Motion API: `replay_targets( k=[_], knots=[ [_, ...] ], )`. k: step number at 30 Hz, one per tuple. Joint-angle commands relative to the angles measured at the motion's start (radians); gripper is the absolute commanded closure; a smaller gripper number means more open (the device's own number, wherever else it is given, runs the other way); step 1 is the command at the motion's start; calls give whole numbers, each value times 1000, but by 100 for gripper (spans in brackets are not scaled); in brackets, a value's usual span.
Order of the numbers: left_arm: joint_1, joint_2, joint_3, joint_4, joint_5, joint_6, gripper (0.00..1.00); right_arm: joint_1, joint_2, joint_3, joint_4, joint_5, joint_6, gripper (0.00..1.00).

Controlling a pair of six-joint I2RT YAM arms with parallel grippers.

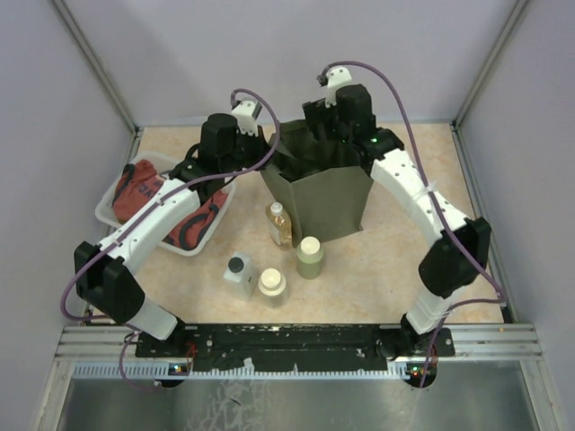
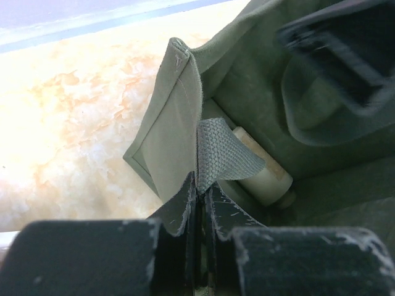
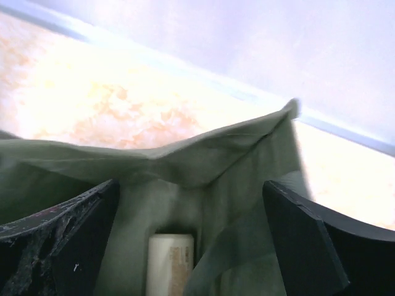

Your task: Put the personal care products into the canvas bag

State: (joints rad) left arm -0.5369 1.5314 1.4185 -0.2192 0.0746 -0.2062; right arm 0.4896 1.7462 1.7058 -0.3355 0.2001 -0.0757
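The olive canvas bag (image 1: pixel 328 206) stands upright mid-table. My left gripper (image 1: pixel 272 154) is shut on the bag's grey webbing strap (image 2: pixel 226 154) at its left rim, jaws pinched tight (image 2: pixel 200 188). My right gripper (image 1: pixel 331 144) is open and empty just over the bag's mouth (image 3: pixel 191 191). A cream jar (image 3: pixel 170 265) lies inside the bag and also shows in the left wrist view (image 2: pixel 264 177). In front of the bag stand an amber bottle (image 1: pixel 279 224), a green bottle (image 1: pixel 310 258), a grey bottle with a black cap (image 1: pixel 239 274) and a pale jar with a wide cream lid (image 1: pixel 271 286).
A clear plastic tray (image 1: pixel 106 214) at the left holds a red-and-black pouch (image 1: pixel 144 190), under my left arm. Walls close the back and both sides. The arm bases sit on a black rail (image 1: pixel 287 341) at the near edge.
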Motion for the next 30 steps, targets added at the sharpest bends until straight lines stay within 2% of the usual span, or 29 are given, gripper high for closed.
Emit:
replay_targets(
  k=[1, 4, 10, 14, 20, 30],
  knots=[
    [0, -13, -3, 28, 1, 0, 92, 56, -200, 43, -33, 30, -15, 1],
    [1, -8, -3, 28, -7, 5, 91, 107, -329, -29, -49, 55, 0, 1],
    [2, 1, -3, 36, -6, 7, 91, 151, -582, -265, -75, -64, 112, 1],
    [2, 5, 4, 43, 0, 8, 91, 205, -696, -431, -134, -82, 163, 1],
    [3, 11, 11, 47, 4, 9, 91, 300, -754, -645, -168, -91, 238, 1],
    [3, 2, -7, 53, 6, 6, 91, 417, -720, -802, -108, -84, 336, 1]
  ],
)
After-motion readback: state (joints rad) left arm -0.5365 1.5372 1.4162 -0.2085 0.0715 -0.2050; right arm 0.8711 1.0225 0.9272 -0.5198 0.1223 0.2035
